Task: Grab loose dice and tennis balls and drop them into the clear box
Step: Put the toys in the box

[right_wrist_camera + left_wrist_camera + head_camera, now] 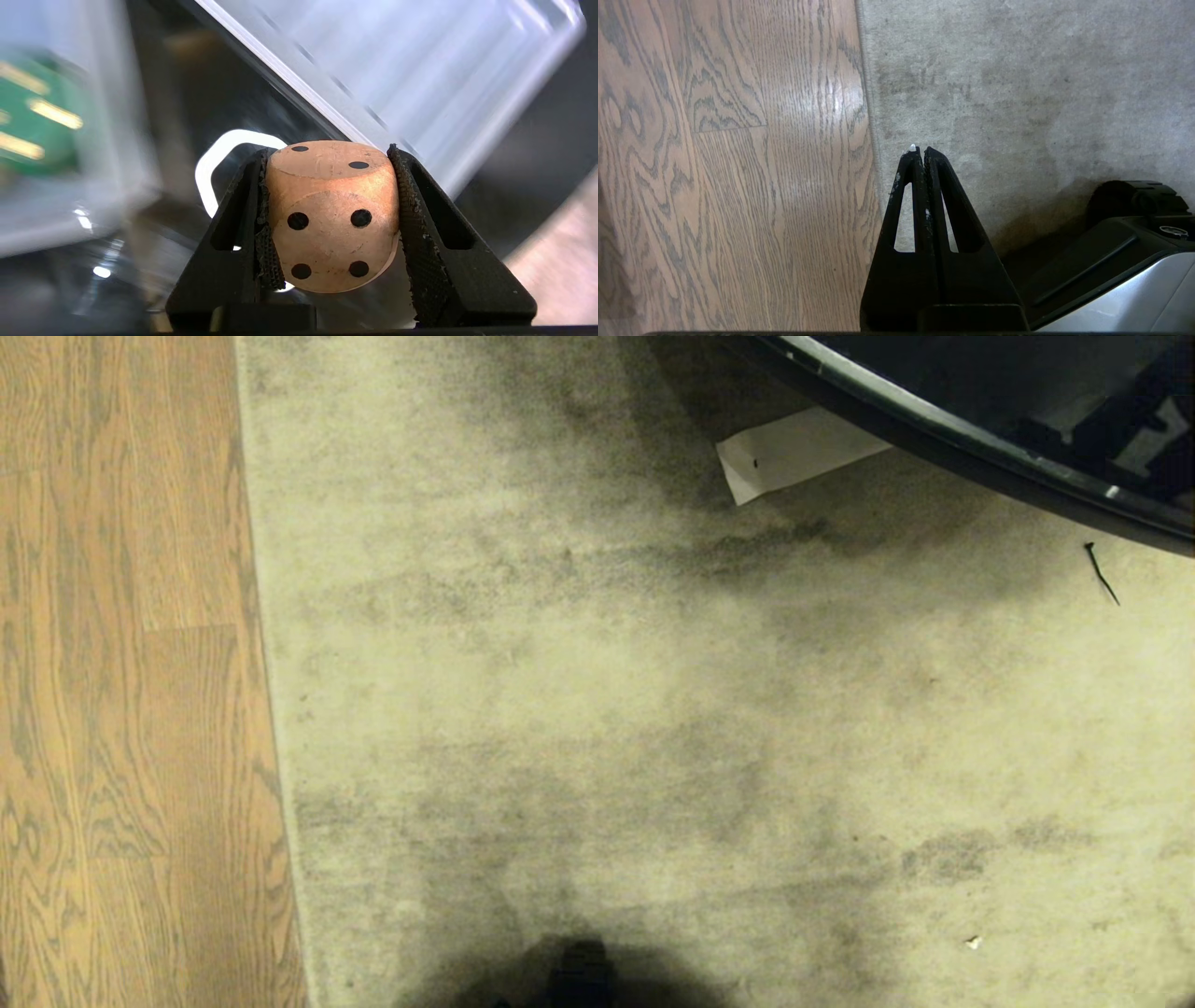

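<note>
In the right wrist view my right gripper [328, 149] is shut on a cream die [329, 219] with dark pips, its four-pip face toward the camera. The black fingers [413, 210] press it on both sides. To one side, a dark green die [32, 121] with yellow pips shows blurred through frosted plastic, which looks like a wall of the clear box [117, 163]. A ribbed translucent panel [397, 60] lies beyond the held die. My left gripper [920, 150] hangs shut and empty over the carpet edge. No tennis balls are in view. Neither arm shows in the head view.
Wood floor [121, 709] lies on the left and a stained pale carpet [607, 709] fills the rest. A black curved rim [934, 425] crosses the far right, with white paper [794, 453] under it and a black cable tie [1102, 574] nearby. My base [1134, 261] sits beside the left gripper.
</note>
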You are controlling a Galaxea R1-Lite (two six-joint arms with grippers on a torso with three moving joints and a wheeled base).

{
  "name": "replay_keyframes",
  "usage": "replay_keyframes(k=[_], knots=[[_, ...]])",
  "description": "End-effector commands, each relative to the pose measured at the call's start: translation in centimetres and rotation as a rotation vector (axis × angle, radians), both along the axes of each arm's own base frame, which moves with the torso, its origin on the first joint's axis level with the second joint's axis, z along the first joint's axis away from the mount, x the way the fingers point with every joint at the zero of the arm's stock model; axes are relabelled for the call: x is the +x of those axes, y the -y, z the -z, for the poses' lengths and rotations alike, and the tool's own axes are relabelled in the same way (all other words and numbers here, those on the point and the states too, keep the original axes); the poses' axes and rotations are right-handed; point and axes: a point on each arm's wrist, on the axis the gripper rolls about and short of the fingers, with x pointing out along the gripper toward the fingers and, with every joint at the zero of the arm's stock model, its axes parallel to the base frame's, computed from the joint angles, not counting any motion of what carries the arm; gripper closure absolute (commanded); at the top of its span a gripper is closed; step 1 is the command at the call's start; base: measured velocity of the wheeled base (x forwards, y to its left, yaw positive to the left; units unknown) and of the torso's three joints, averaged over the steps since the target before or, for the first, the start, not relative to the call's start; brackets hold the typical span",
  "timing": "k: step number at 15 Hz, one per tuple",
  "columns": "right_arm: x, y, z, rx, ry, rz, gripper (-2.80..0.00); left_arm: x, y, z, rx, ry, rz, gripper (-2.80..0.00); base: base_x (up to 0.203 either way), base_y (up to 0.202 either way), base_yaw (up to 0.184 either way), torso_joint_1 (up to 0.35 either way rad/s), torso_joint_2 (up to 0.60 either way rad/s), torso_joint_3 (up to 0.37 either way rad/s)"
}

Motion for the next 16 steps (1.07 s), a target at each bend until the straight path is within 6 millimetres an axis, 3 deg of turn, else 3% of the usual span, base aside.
replay_keyframes(k=[1,6,12,16], knots=[[0.2,0.1,-1.5,0.021,0.029,-0.038,0.00,0.0,0.0,0.1,0.000,-0.003,0.000,0.00,0.000,0.000,0.000,0.000,0.00,0.000],[-0.3,-0.5,-3.2,0.046,0.184,-0.139,0.00,0.0,0.0,0.1,0.000,-0.003,0.000,0.00,0.000,0.000,0.000,0.000,0.00,0.000],[0.0,-0.8,-3.7,0.032,0.122,-0.416,0.00,0.0,0.0,0.1,0.000,-0.003,0.000,0.00,0.000,0.000,0.000,0.000,0.00,0.000],[0.7,-0.1,-5.0,0.015,0.182,-0.490,0.00,0.0,0.0,0.1,0.000,-0.003,0.000,0.00,0.000,0.000,0.000,0.000,0.00,0.000]])
